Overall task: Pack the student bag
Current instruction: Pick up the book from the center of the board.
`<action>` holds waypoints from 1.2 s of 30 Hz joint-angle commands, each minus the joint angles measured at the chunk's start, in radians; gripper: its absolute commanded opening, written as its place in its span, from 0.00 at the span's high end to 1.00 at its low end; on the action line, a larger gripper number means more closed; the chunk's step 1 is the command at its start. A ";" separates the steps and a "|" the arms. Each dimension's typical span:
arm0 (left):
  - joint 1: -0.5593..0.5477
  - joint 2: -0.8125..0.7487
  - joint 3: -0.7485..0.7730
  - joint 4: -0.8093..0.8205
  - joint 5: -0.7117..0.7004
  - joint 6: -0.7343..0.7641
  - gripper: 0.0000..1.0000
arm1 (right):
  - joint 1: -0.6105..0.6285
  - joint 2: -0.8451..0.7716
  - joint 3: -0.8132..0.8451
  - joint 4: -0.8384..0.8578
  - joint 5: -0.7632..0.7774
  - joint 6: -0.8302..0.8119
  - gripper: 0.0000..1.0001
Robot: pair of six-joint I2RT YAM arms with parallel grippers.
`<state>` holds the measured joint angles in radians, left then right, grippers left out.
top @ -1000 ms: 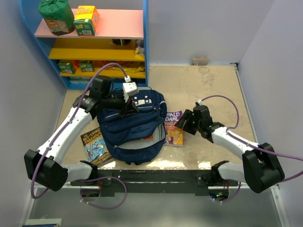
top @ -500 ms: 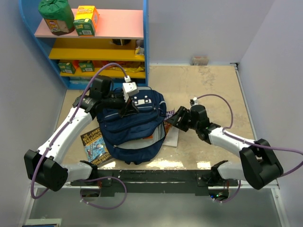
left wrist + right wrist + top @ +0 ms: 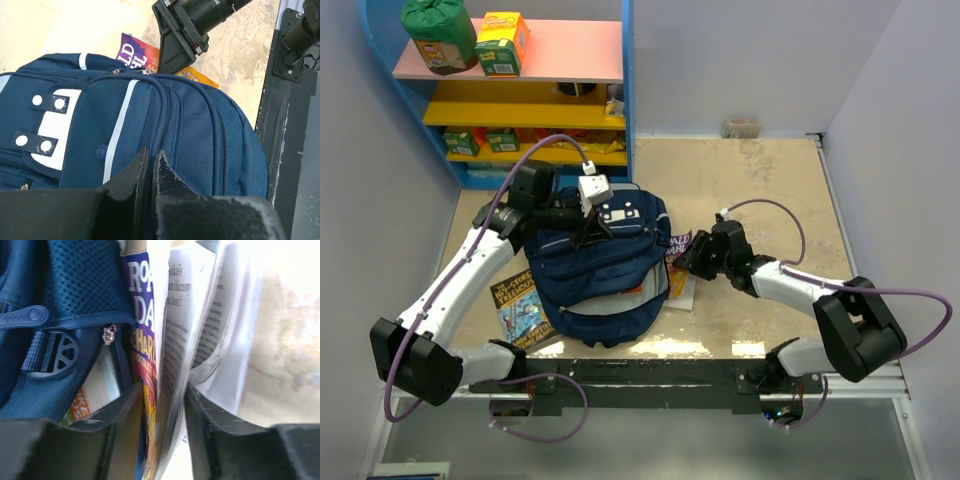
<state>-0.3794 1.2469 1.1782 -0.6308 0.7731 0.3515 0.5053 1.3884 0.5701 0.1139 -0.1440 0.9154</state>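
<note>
We've got the R gripper (image 3: 162, 395) nipping the book (image 3: 145, 355) by cover + few pages. Student bag (image 3: 605, 270) sits just left of it, mid-table, open side touching the book. R arm's nearer, so we'd push leftward. L gripper (image 3: 150, 159) is pressed together on the bag's top.

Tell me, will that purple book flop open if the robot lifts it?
Probably. The purple book looks like a thin paperback, and its pages fan apart. The right gripper straddles only the cover and a few pages, so the rest may dangle.
</note>
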 commanded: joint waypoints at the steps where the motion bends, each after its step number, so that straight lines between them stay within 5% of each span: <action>1: 0.022 -0.024 -0.003 0.106 -0.040 0.018 1.00 | 0.013 -0.028 0.079 -0.150 0.041 -0.041 0.61; 7: 0.022 -0.024 -0.003 0.112 -0.043 0.011 1.00 | 0.015 -0.080 0.160 -0.263 0.035 -0.079 0.72; 12: 0.020 -0.027 -0.005 0.112 -0.043 0.004 1.00 | 0.015 -0.054 0.136 -0.254 0.023 -0.079 1.00; 26: 0.020 -0.017 0.024 0.155 -0.057 -0.045 1.00 | 0.015 -0.432 0.293 -0.560 0.092 -0.090 1.00; 36: 0.022 -0.023 0.069 0.281 -0.107 -0.164 1.00 | 0.016 -0.626 0.265 -0.524 -0.124 0.109 1.00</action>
<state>-0.3798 1.2430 1.1706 -0.5812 0.7506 0.2623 0.5163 0.8291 0.8742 -0.4538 -0.1474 0.9051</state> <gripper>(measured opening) 0.058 0.019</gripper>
